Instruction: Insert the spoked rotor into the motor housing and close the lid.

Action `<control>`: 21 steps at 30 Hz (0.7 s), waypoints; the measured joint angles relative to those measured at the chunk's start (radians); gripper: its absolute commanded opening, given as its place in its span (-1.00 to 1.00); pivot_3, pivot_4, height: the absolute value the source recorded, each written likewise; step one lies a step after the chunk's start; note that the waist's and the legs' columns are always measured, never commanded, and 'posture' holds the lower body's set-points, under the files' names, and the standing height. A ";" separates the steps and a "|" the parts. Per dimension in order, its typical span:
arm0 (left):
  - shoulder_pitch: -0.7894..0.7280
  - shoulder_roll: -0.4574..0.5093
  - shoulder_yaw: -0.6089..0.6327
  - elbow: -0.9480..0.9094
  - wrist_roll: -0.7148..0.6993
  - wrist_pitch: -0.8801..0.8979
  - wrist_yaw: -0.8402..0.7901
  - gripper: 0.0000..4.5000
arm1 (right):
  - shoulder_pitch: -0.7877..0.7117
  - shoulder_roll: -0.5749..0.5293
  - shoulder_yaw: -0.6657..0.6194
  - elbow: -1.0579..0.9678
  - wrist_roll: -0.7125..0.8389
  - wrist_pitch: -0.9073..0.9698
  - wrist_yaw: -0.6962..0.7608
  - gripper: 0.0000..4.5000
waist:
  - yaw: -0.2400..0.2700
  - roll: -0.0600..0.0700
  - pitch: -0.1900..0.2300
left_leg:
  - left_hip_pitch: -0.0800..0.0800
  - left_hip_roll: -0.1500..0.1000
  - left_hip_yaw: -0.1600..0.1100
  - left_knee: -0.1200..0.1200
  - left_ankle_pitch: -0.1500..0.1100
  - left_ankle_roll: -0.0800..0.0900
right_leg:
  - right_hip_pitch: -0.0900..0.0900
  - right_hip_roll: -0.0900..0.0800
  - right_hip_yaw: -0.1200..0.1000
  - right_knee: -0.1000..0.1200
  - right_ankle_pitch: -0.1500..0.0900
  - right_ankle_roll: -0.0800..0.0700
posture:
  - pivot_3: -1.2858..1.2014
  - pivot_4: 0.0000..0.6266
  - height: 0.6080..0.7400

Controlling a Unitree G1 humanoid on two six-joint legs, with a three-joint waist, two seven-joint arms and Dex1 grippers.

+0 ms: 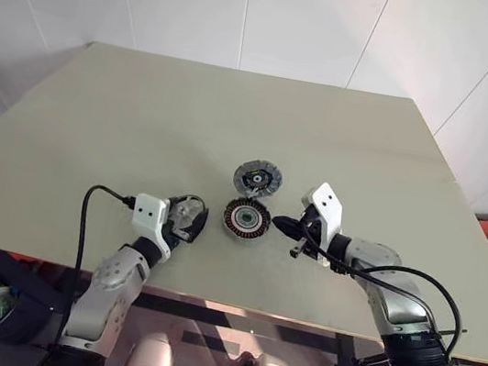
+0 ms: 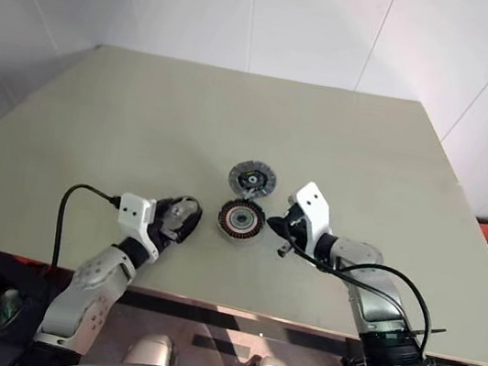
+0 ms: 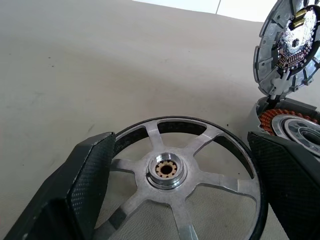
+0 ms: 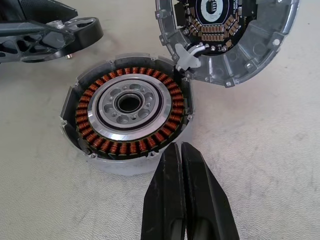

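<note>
Two things we'd watch: left gripper (image 1: pixel 190 219), spread wide around the spoked rotor (image 3: pixel 182 172), holds it to the left of the motor housing (image 1: pixel 246 220), right gripper (image 1: pixel 285 226) pinched empty alongside.

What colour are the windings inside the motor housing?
Copper-orange, ringing a silver centre of the motor housing; the right wrist view shows it best.

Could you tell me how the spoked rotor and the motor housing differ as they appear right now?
The spoked rotor is an open grey wheel with gaps between its spokes; the motor housing is filled with a ring of copper windings around a silver centre. The rotor sits between the left gripper's spread fingers; the housing lies free on the table, with the right gripper shut just beside it. The housing has a lid hinged open. Both are round.
</note>
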 measured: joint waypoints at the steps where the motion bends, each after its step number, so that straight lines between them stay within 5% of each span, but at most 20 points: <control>1: 0.000 0.000 0.004 -0.003 -0.007 0.008 0.002 1.00 | -0.006 0.004 0.001 0.008 -0.007 -0.007 -0.009 -0.97 | 0.000 0.000 0.000 | 0.000 0.000 0.000 0.000 0.000 0.000 | 0.000 0.000 0.000 0.000 0.000 0.000 | 0.03 -1.00 1.00; 5: -0.014 0.001 0.025 0.033 -0.049 0.036 -0.005 1.00 | -0.035 0.005 -0.001 0.047 -0.022 -0.026 -0.033 -0.97 | 0.000 0.003 -0.002 | 0.002 0.000 0.001 0.000 0.000 0.000 | 0.002 0.000 0.001 0.001 -0.001 0.002 | 0.03 -1.00 1.00; 9: -0.045 -0.030 0.052 0.173 -0.084 -0.041 -0.086 1.00 | -0.036 -0.005 -0.005 0.068 -0.022 -0.040 -0.030 -0.97 | 0.000 0.019 -0.014 | 0.021 -0.003 0.003 -0.004 0.000 0.000 | 0.017 -0.002 0.003 -0.001 -0.004 0.006 | 0.03 -1.00 1.00; 21: -0.031 -0.082 0.041 0.215 -0.046 -0.132 -0.091 1.00 | -0.040 -0.023 -0.018 0.096 -0.022 -0.064 -0.026 -0.97 | 0.000 0.016 -0.024 | 0.017 -0.016 -0.004 -0.003 -0.004 0.006 | 0.018 -0.015 0.004 -0.007 -0.008 0.014 | 0.03 -1.00 1.00</control>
